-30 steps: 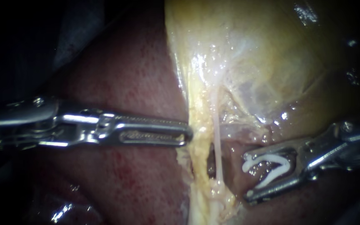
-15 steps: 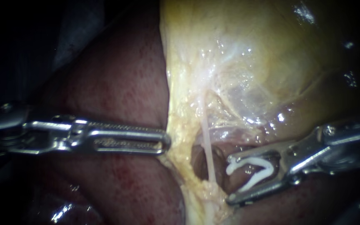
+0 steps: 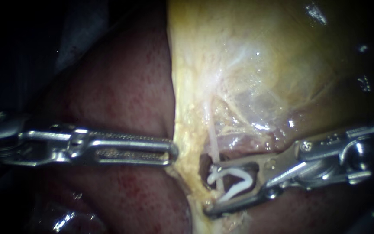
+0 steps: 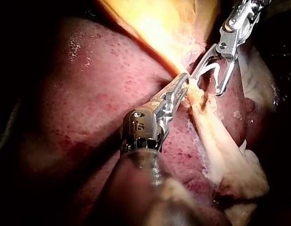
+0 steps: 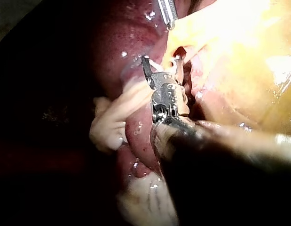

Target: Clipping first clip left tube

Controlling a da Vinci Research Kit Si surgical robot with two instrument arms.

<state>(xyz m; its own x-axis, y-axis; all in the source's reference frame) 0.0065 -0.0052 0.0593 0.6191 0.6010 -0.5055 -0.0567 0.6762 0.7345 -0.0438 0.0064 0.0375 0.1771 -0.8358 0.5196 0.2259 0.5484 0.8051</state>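
Left instrument: our left instrument (image 3: pixel 169 150) comes in from the left, lying across the dark red liver (image 3: pixel 122 86). Its jaws lie together and pinch the edge of the yellowish tissue (image 3: pixel 187 134).

Right instrument: our right instrument (image 3: pixel 208 190) comes in from the right. Its jaws stand wide apart, and each one carries one leg of the white clip (image 3: pixel 232 172). So they hold the clip between them, and the clip has the form of an open V.

Tube: the thin pale tube (image 3: pixel 213 138) runs down from the gallbladder (image 3: pixel 282 65) and passes inside the open V, between the two legs of the clip. We cannot tell from the endoscope whether it is the left tube.

Opening: a dark gap (image 3: pixel 203 170) shows just beside the tube, between it and the yellowish tissue.

The two instruments: their tips are near each other but apart, with the yellowish tissue between them.

Left wrist view: the open jaws with the clip stand just beside the closed tip of our left instrument.

Right wrist view: we cannot make out the tube there.
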